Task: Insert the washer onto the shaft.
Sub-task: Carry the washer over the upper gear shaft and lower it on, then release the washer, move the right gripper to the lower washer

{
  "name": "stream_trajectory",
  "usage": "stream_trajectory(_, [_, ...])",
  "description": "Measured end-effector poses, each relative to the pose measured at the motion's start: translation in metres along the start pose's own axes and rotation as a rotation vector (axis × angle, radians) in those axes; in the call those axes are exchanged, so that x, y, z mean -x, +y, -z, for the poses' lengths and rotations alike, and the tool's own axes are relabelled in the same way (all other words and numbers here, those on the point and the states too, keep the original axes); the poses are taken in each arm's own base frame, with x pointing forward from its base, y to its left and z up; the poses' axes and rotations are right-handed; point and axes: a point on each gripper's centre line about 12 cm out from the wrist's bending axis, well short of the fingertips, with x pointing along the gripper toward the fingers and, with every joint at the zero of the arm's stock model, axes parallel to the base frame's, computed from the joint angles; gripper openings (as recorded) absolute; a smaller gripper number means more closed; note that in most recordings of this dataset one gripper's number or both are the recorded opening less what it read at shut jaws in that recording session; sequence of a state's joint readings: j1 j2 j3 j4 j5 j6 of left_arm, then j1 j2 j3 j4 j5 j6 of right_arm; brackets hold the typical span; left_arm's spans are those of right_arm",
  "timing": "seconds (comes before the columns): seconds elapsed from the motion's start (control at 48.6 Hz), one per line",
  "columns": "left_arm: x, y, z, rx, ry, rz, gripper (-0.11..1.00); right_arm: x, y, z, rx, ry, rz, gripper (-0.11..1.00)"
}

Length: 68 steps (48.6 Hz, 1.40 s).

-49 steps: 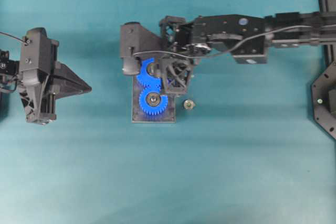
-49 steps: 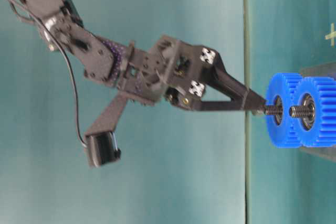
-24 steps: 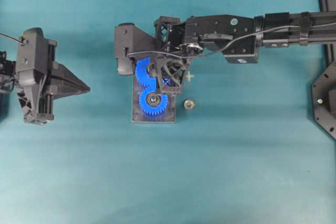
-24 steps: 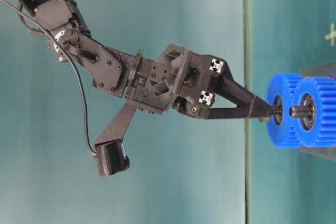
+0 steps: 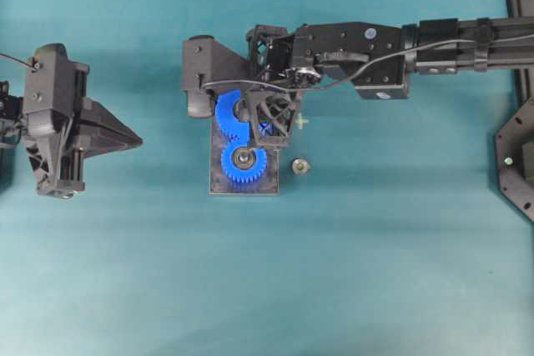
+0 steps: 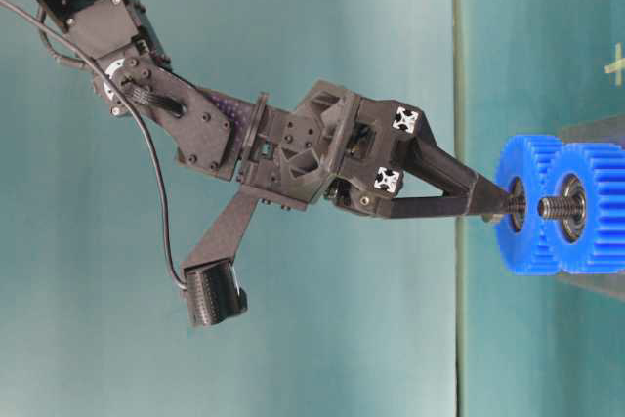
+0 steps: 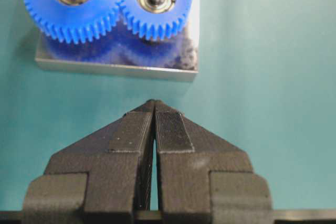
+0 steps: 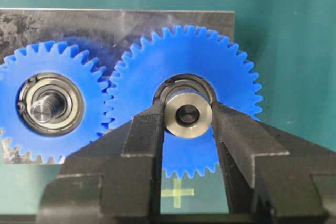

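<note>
The right claw (image 8: 188,116) pinches the washer (image 8: 188,115) over the shaft of the larger blue gear (image 8: 231,85). The left claw (image 7: 154,129) hangs pressed together, well apart from the gear block (image 5: 219,181).

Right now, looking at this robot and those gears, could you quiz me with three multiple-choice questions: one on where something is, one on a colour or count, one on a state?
1. Where is the washer?
A. Lying on the table
B. Between the right gripper's fingers, over the larger gear's hub
C. In the left gripper

2. How many blue gears sit on the metal block?
A. One
B. Two
C. Four

3. How are the left gripper's jaws?
A. Shut, empty
B. Wide open
C. Clamped on a gear

Answers: 1 B, the right wrist view shows the fingers pinching the silver ring there. 2 B, two meshed gears appear in the left wrist view. 3 A, the fingers meet with nothing between.
</note>
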<state>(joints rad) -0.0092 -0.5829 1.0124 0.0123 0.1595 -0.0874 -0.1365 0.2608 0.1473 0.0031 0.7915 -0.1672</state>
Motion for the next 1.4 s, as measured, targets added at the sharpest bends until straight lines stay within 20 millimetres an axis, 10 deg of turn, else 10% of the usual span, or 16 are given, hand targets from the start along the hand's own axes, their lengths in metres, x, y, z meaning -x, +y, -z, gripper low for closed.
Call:
stream_trajectory(0.391, [0.0, 0.0, 0.0, 0.003, 0.002, 0.0, 0.0, -0.002, -0.001, 0.0, -0.004, 0.003, 0.0, 0.33])
stream_trajectory(0.596, [0.0, 0.0, -0.001, 0.002, -0.002, 0.0, 0.0, -0.001, -0.009, 0.001, -0.018, 0.009, 0.007, 0.78])
stream_trajectory(1.192, [0.0, 0.0, 0.001, 0.008, 0.005, 0.0, 0.0, 0.052, 0.016, 0.036, -0.066, -0.006, -0.01, 0.76])
stream_trajectory(1.398, [0.0, 0.0, 0.001, 0.008, 0.003, 0.0, 0.0, 0.036, 0.043, 0.066, -0.13, -0.028, -0.032, 0.76])
